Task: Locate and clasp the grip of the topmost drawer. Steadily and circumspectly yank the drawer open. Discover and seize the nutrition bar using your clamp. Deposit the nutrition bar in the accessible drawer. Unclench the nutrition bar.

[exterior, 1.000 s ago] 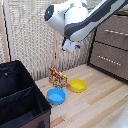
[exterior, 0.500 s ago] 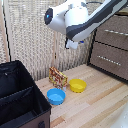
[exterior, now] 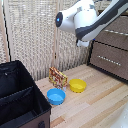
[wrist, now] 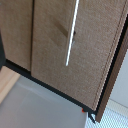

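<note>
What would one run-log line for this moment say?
phase: approaching dresser | topmost drawer: shut | nutrition bar: on table beside yellow bowl | end effector: near dresser

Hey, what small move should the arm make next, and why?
Probably ease the arm toward the silver bar handle on the flat brown drawer front. The wrist view shows that handle close ahead and no fingers around it, so nothing is grasped. The orange patterned packet stands by the yellow bowl, so the drawer likely comes first.
</note>
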Available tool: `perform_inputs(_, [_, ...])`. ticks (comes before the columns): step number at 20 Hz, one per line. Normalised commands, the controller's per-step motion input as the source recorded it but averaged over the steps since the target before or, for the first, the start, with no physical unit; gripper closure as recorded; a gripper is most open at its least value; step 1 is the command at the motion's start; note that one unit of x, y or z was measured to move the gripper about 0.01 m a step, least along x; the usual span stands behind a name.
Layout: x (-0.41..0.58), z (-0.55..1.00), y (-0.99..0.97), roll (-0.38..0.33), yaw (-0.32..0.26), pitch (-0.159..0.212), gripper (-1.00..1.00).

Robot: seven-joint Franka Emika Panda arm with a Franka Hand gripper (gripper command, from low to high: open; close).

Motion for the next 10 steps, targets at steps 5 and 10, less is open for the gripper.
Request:
perform_inputs(5, [-0.09,0.08,-0.81,-0.156,0.0,-0.001,-1.0])
perform_inputs(10, [-0.037,0.0,-0.81,-0.11,0.014,-0.015,-1.0])
